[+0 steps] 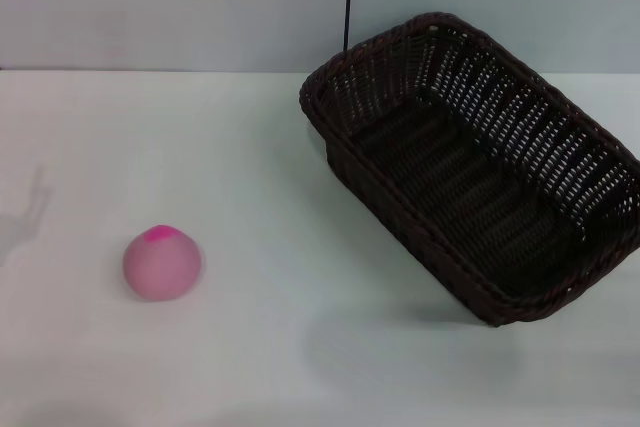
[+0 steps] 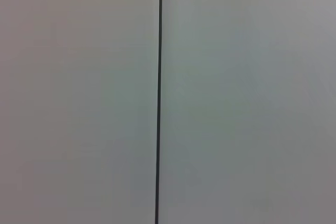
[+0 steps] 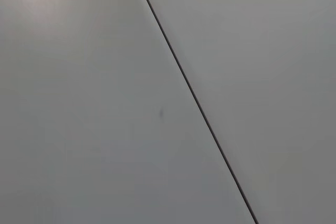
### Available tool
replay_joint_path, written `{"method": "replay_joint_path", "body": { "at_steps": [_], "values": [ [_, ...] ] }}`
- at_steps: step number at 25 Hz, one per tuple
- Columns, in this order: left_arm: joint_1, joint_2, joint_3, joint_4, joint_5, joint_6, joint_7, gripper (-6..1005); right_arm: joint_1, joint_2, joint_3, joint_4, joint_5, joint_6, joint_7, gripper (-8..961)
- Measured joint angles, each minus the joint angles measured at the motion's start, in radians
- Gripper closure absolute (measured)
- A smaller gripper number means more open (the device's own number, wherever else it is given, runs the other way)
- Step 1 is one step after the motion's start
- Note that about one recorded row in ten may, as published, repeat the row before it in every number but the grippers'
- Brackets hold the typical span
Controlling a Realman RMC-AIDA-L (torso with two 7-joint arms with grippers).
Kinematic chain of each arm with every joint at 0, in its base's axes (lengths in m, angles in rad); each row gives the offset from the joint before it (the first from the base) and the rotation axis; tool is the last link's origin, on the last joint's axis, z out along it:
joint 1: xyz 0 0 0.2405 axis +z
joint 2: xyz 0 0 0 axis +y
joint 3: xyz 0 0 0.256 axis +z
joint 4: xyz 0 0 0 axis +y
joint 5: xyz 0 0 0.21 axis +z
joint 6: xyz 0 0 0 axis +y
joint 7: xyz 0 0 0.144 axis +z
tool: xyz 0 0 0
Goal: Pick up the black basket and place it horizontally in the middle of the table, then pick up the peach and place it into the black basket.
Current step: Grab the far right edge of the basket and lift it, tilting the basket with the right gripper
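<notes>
Item one: dark brown-black rectangular woven wicker basket (image 1: 470,172), angled, empty, on the plain white surface (image 1: 300,347). Item two: small round pale-pink peach (image 1: 162,263), well left of the basket. Neither end effector visible; neither item is held, grip state otherwise cannot be told.

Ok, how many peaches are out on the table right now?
1. The peach sits on the table at the robot's left, apart from the black basket at the right. The basket looks empty.

Before me the black basket (image 1: 470,172) is woven wicker, dark brown-black with a faint sheen on its strands, open-weave on the sloping sides and braided along the rim. The peach (image 1: 162,263) looks smooth and matt, pale pink with a brighter magenta tip. The tabletop (image 1: 300,347) is plain white, smooth and matt. My wrist cameras show a smooth, matt grey wall panel (image 2: 79,98).
</notes>
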Motion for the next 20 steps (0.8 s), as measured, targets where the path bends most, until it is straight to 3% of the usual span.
{"method": "replay_joint_path", "body": {
  "at_steps": [16, 19, 20],
  "values": [
    [-0.028, 0.002, -0.01, 0.006, 0.0, -0.012, -0.017, 205, -0.014, -0.007, -0.014, -0.022, -0.009, -0.014, -0.018, 286],
    [-0.03, 0.003, -0.008, 0.006, 0.002, -0.016, -0.038, 205, -0.031, -0.008, -0.015, -0.076, -0.019, -0.017, 0.056, 286],
    [-0.03, 0.004, -0.008, 0.006, 0.002, -0.015, -0.045, 206, -0.046, -0.008, -0.015, -0.156, -0.043, -0.008, 0.162, 286]
  ]
}}
